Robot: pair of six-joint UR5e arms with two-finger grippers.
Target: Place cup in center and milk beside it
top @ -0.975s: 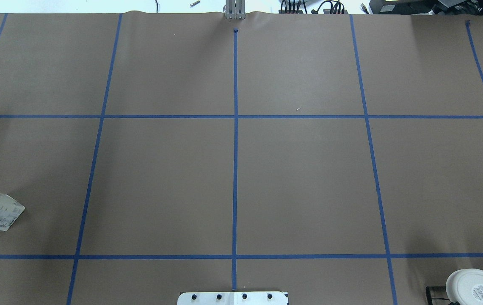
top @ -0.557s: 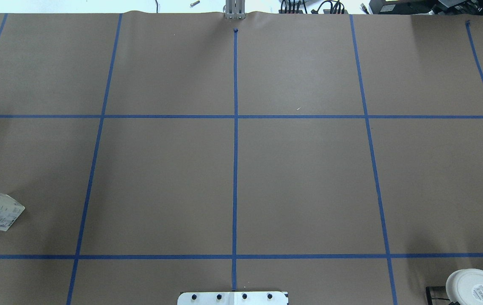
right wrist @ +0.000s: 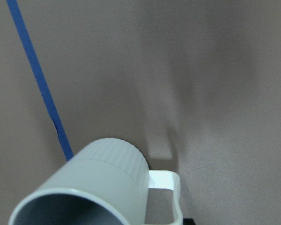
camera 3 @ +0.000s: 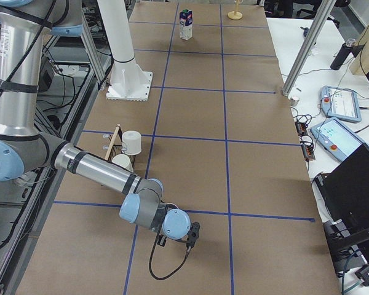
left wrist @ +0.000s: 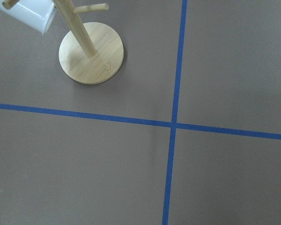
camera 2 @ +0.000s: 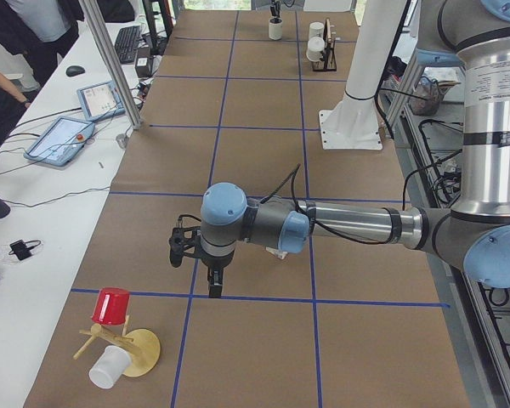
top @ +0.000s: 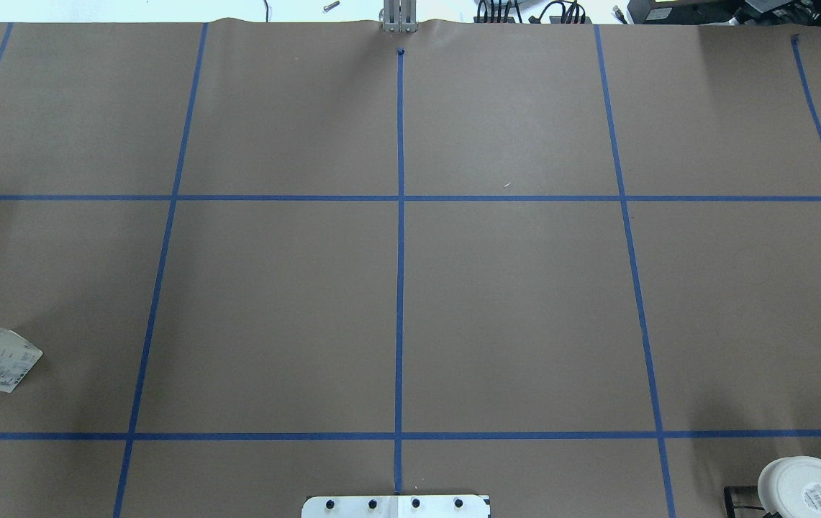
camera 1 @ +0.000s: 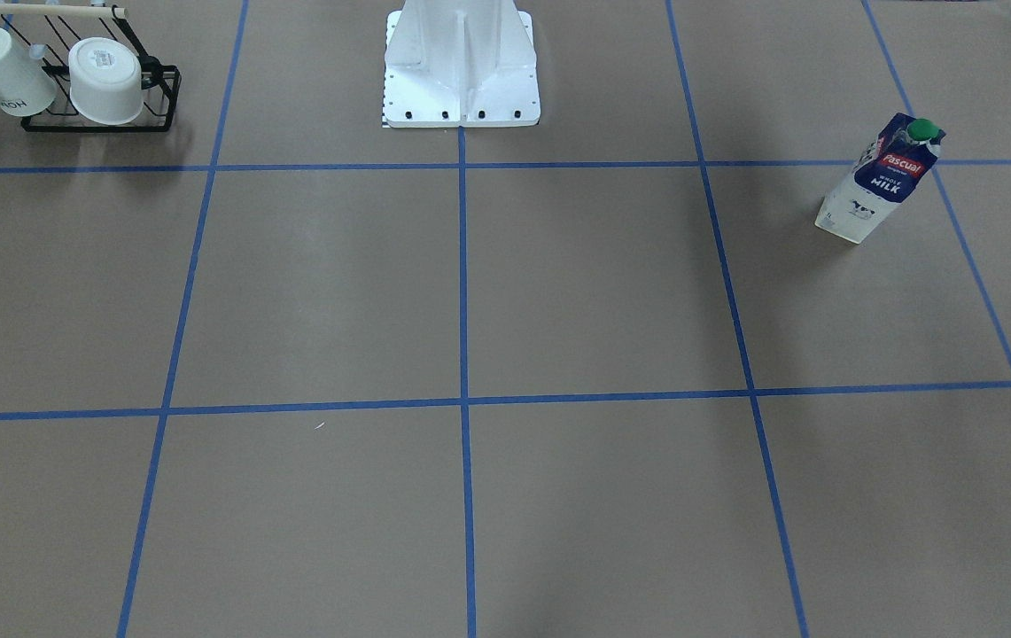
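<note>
Jaws' state impossible to tell on both arms, cup [right wrist: 107, 176] cropped at right wrist view's bottom

The milk carton [camera 1: 882, 182] carried a red banner reading "Pascual" and, under it, the white words "WHOLE MILK". The dark lettering on one white cup [camera 1: 2, 71] was too small to read.

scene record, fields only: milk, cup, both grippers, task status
milk: upright, on robot's left side, away from centre
cup: close under right wrist camera, handle showing; not at centre
left gripper: near wooden mug tree; open or shut cannot tell
right gripper: far out on robot's right side; open or shut cannot tell
status: neither item placed yet
</note>
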